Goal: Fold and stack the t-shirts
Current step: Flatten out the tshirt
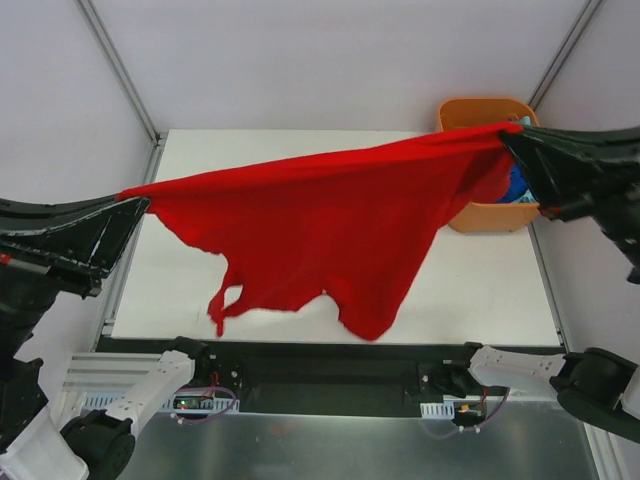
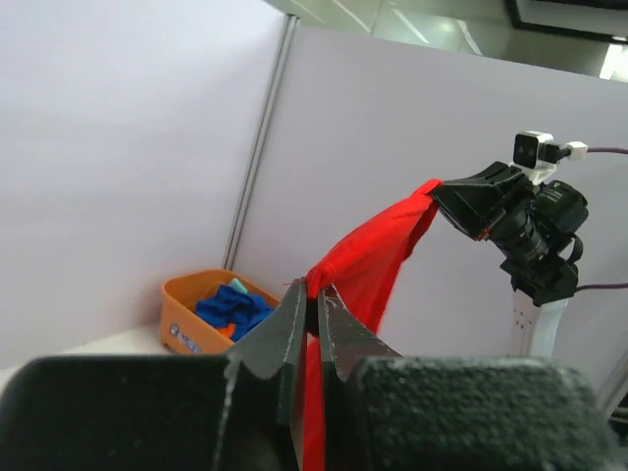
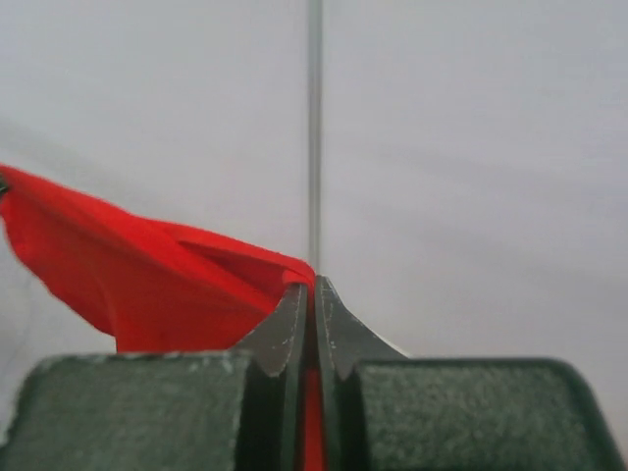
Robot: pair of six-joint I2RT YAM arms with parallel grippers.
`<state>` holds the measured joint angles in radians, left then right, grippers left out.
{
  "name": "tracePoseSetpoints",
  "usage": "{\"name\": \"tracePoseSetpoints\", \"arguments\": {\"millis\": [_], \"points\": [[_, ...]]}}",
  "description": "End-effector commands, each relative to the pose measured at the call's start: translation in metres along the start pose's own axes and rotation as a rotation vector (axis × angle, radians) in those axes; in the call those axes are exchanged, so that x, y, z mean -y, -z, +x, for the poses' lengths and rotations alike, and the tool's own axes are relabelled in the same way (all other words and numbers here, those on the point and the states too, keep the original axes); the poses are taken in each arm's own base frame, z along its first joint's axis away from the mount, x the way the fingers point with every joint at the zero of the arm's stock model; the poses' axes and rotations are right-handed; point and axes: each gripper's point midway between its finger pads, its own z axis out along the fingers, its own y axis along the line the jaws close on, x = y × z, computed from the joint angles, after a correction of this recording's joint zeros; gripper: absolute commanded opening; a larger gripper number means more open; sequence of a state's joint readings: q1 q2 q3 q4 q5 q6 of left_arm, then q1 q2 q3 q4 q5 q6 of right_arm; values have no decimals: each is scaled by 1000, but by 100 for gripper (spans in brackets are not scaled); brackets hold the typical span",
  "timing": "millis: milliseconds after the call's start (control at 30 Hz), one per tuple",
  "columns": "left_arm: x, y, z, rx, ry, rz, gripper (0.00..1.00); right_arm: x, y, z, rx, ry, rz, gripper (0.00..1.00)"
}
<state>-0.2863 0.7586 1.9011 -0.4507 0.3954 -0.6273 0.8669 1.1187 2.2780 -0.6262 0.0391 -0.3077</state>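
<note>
A bright red t-shirt [image 1: 320,225] hangs stretched in the air above the white table [image 1: 490,290], spread between both arms. My left gripper [image 1: 135,203] is shut on its left corner; in the left wrist view the cloth [image 2: 368,260] runs out from between the shut fingers [image 2: 316,294]. My right gripper [image 1: 508,132] is shut on its right corner, over the tub; in the right wrist view the red cloth [image 3: 167,285] is pinched at the fingertips [image 3: 314,287]. Royal blue, orange and pale teal shirts [image 2: 231,307] lie crumpled in the tub.
A rigid orange plastic tub [image 1: 470,108] stands at the back right corner of the table, also seen in the left wrist view [image 2: 186,319]. Grey partition walls enclose the table on three sides. The shirt's lower hem hangs near the table's front edge [image 1: 330,343].
</note>
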Motion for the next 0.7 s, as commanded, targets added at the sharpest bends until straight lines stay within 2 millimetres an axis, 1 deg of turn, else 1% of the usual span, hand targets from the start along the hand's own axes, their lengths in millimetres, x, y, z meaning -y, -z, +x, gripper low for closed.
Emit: {"name": "tracePoseSetpoints", "arguments": {"millis": [0,33,67,100,133,167,200,233,267,300,333,367,400,433,467,500,533,567,600,667], "points": [[29,5,-28,72,-107,64,0,-12,36,-56,193,-8,-73,1],[22,3,-31,89,-114,30,0,-10,41,-59,212,0,-65,1],[17,1,-32,97,-116,7,0,-2,35,-54,210,8,-17,1],[3,-7,-27,86,-107,-26,0,8,31,-52,207,37,34,1],[-13,-14,-29,103,-107,-88,0,15,19,-44,185,54,73,1],[-27,-20,-27,103,-102,-129,0,30,11,-38,169,77,153,1],[-55,-36,-15,72,-84,-197,0,39,2,-30,143,135,198,1],[-79,-44,-13,79,-96,-277,0,48,-23,-7,78,175,240,1],[-102,-52,-8,73,-95,-349,0,67,-31,3,46,200,353,1],[-141,-68,11,26,-84,-443,0,79,-44,21,-4,235,415,1],[-168,-74,21,3,-104,-518,0,92,-71,55,-100,320,466,1],[-205,-74,23,26,-128,-665,0,109,-80,71,-140,337,555,1],[-250,-84,50,-43,-137,-775,0,131,-88,95,-197,362,614,1],[-276,-83,59,-69,-176,-862,0,145,-112,140,-275,335,626,1],[-305,-79,66,-76,-208,-973,0,156,-123,169,-326,307,617,1],[-347,-83,96,-161,-224,-1061,0,183,-124,200,-387,286,656,1],[-368,-82,111,-207,-242,-1105,0,195,-139,253,-465,219,644,1],[-390,-82,125,-248,-248,-1148,0,196,-150,285,-503,169,574,1],[-430,-82,157,-342,-246,-1197,7,218,-152,340,-591,134,586,4],[-465,-83,190,-448,-249,-1222,63,229,-163,389,-640,57,562,22]]}}
